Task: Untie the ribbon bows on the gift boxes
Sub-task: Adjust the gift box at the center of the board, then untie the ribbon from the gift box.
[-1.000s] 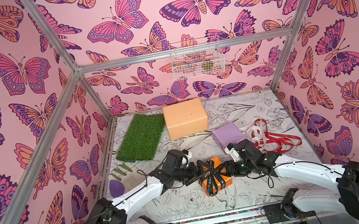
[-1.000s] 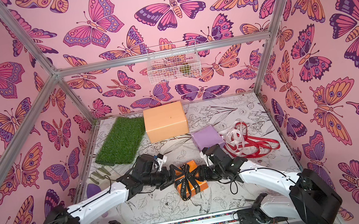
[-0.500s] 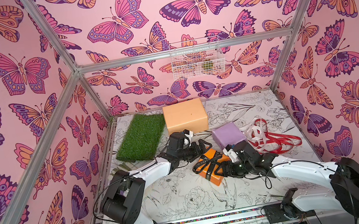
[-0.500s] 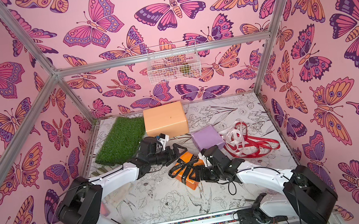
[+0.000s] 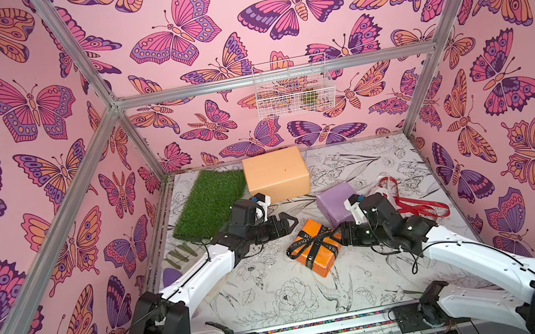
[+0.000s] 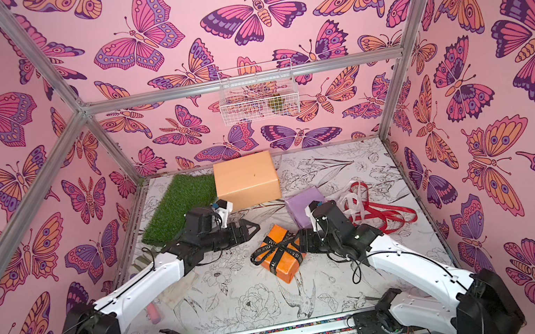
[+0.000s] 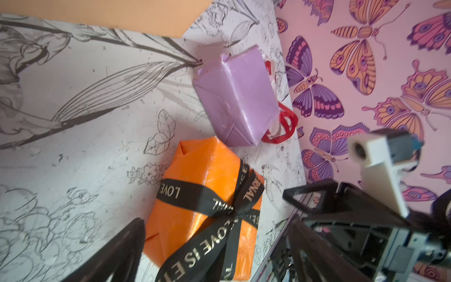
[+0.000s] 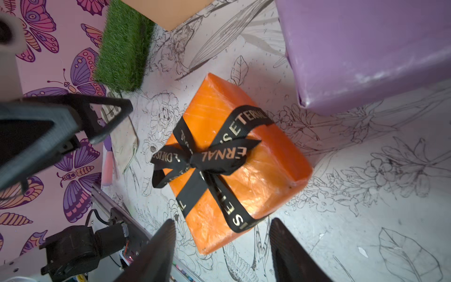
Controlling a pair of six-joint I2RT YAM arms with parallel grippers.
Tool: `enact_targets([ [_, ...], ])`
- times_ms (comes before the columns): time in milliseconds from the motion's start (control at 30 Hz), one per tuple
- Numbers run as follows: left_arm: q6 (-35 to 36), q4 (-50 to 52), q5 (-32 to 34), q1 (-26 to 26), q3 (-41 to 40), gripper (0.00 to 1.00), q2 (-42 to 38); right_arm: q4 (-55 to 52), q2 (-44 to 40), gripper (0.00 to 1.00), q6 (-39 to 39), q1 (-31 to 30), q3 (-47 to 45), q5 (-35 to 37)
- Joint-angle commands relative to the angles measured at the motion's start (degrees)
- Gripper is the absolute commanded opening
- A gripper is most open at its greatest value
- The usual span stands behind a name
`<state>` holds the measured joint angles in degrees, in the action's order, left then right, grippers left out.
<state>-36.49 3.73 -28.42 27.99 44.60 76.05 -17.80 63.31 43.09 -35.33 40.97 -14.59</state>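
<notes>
The orange gift box (image 5: 322, 261) sits mid-table with its black lettered ribbon bow (image 5: 311, 241) still tied. My left gripper (image 5: 284, 223) hovers just behind and left of it, open; in the left wrist view the tied box shows beyond the wide jaws. My right gripper (image 5: 342, 235) is at the box's right side, open, with the box beyond its fingertips. The lilac box (image 5: 336, 202) and the peach box (image 5: 276, 175) are bare. Loose red and white ribbons (image 5: 408, 201) lie at the right.
A green grass mat (image 5: 211, 203) lies at the back left beside the peach box. A white wire basket (image 5: 293, 88) hangs on the back wall. Small green sticks (image 5: 179, 254) and a purple object (image 5: 170, 276) lie by the left wall.
Both grippers were at the orange box nearer the front. The box now sits slightly farther back, and the left gripper has pulled back and away. The right jaws are about as wide as before.
</notes>
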Motion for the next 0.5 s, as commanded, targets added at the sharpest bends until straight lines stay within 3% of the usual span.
enact_targets([
  [0,2.3,4.3,2.5,1.7,-2.6,0.74,-0.5,2.0,3.8,0.55,-1.3,0.3,2.5,-1.3],
  [67,3.4,4.2,2.8,3.2,-2.1,0.52,0.6,2.8,6.9,0.51,-1.8,0.5,3.7,-1.7],
  [100,3.9,4.2,2.9,3.9,-1.6,0.46,1.3,2.7,8.2,0.51,-2.3,0.8,4.4,-2.5],
  [467,6.5,4.3,2.9,6.3,0.4,0.43,7.7,14.4,16.0,0.47,-1.8,1.3,5.4,-9.5],
])
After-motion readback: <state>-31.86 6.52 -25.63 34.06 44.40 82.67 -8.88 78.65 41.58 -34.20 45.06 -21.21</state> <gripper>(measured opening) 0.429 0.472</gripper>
